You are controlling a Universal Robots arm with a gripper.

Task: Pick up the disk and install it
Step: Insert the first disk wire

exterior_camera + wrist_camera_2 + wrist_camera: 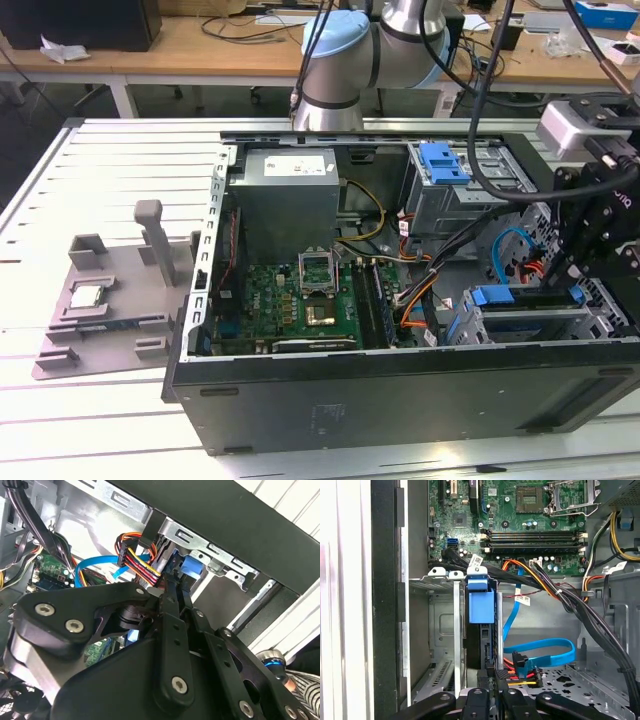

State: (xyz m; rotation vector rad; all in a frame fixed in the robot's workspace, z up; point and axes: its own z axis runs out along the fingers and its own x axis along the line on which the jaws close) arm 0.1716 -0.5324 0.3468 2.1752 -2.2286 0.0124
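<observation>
The disk (481, 606) stands on edge in the drive bay (442, 587) at the front corner of the open computer case, its blue carrier frame (189, 570) facing out. In the exterior view the disk (522, 297) sits low in the cage at the exterior view's right. My gripper (572, 285) hangs right over it. In both wrist views the black fingers (170, 605) close tightly together on the disk's near edge, and my gripper (492, 677) looks shut on it. The rest of the disk is hidden inside the bay.
A blue data cable (545, 647) and a bundle of orange, red and yellow power wires (142, 560) lie beside the bay. The motherboard (300, 300), a power supply (290, 195) and a blue latch on a metal cage (443, 162) fill the case. A grey fixture (110, 290) holds a small silver chip.
</observation>
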